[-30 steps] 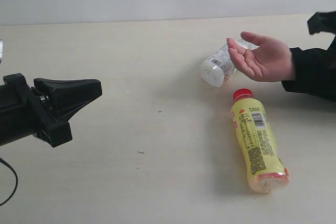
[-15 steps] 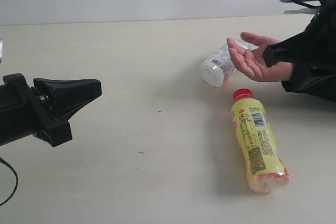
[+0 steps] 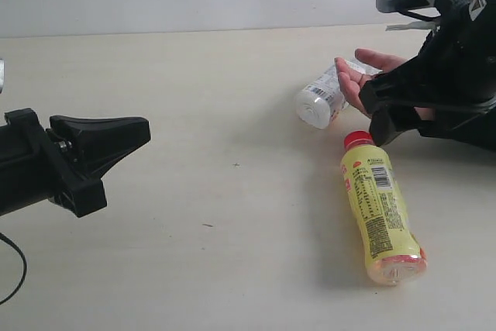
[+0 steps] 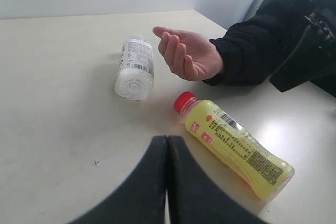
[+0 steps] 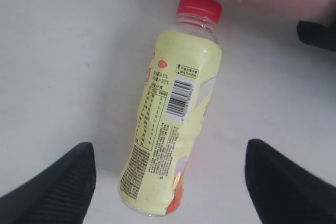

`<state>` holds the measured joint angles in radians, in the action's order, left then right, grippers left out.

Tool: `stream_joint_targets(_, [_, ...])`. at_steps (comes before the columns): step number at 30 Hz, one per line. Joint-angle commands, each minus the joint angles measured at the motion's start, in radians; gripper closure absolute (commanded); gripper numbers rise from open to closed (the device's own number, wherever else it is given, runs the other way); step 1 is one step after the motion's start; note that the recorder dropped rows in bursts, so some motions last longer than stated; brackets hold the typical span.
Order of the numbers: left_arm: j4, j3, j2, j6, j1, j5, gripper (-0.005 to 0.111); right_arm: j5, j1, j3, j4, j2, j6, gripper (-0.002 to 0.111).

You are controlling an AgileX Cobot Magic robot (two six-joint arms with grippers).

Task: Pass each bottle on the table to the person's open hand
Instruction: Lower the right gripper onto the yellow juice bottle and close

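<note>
A yellow bottle point(image 3: 380, 215) with a red cap lies on the beige table point(image 3: 217, 191), cap pointing toward the person's open hand point(image 3: 358, 75). A clear bottle with a white label point(image 3: 320, 98) lies just left of the hand's fingers. My right gripper point(image 3: 373, 112) hangs open over the yellow bottle's cap end, in front of the hand. In the right wrist view the yellow bottle point(image 5: 176, 108) lies between the spread fingers point(image 5: 63, 182), untouched. My left gripper point(image 3: 136, 133) is shut and empty at the far left. The red-label and green-label bottles are out of view.
The person's black sleeve point(image 3: 465, 114) rests at the right edge behind my right arm. In the left wrist view the shut left gripper point(image 4: 167, 140) points toward the yellow bottle point(image 4: 233, 148), the white-label bottle point(image 4: 135, 69) and the hand point(image 4: 186, 53).
My right arm has come in from the upper right and dropped down and left, now covering part of the hand above the yellow bottle's cap. The left arm and both bottles have stayed put.
</note>
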<state>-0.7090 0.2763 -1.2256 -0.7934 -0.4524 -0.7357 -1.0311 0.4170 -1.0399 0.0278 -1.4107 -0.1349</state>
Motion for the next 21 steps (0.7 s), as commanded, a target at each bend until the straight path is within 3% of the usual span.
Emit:
stream_joint_targets(1, [0.006, -0.003, 0.004, 0.004, 0.002, -0.002, 0.107, 0.049, 0.002, -0.007, -0.007, -0.009, 0.010, 0.033])
stream_joint_targets(21, [0.006, -0.003, 0.004, 0.004, 0.002, -0.002, 0.107, 0.083, 0.002, -0.003, -0.003, -0.336, -0.033, 0.033])
